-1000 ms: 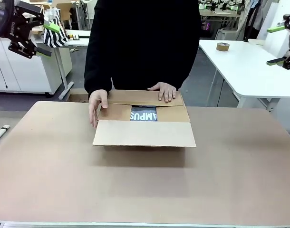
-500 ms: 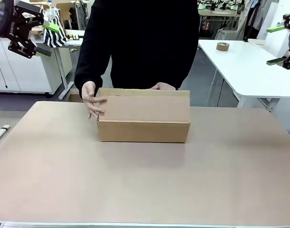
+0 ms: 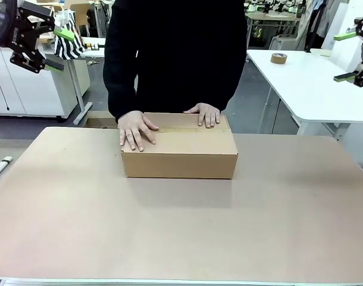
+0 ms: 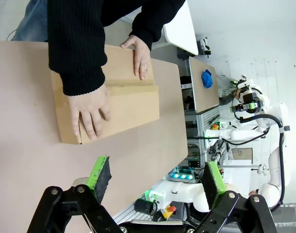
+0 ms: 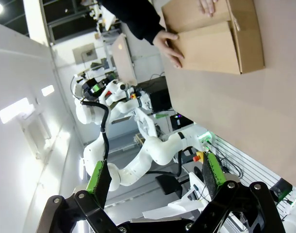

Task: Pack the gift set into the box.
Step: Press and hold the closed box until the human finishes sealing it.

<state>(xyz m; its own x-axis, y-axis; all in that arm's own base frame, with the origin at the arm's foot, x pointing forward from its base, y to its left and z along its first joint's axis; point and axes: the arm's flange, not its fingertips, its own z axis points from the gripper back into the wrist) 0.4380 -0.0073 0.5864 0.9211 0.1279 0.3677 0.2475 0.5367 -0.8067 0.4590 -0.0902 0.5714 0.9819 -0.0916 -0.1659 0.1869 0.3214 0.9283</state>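
while hands (image 3: pixel 137 128) press box (image 3: pixel 178 158), left end effector (image 4: pixel 156 174), right end effector (image 5: pixel 155 174) gape empty.

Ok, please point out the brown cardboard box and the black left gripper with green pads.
brown cardboard box (image 3: pixel 179 165): front view, near side wall.
black left gripper with green pads (image 4: pixel 156 164): left wrist view, between fingertips.

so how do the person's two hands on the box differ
The hand on the robot's left lies on the near flap of the box, fingers spread wide; the hand on the robot's right lies on the far flap, fingers closer together. The first sits at the box's end, the second in from the other end. Both lie flat, palm down, on the closed top.
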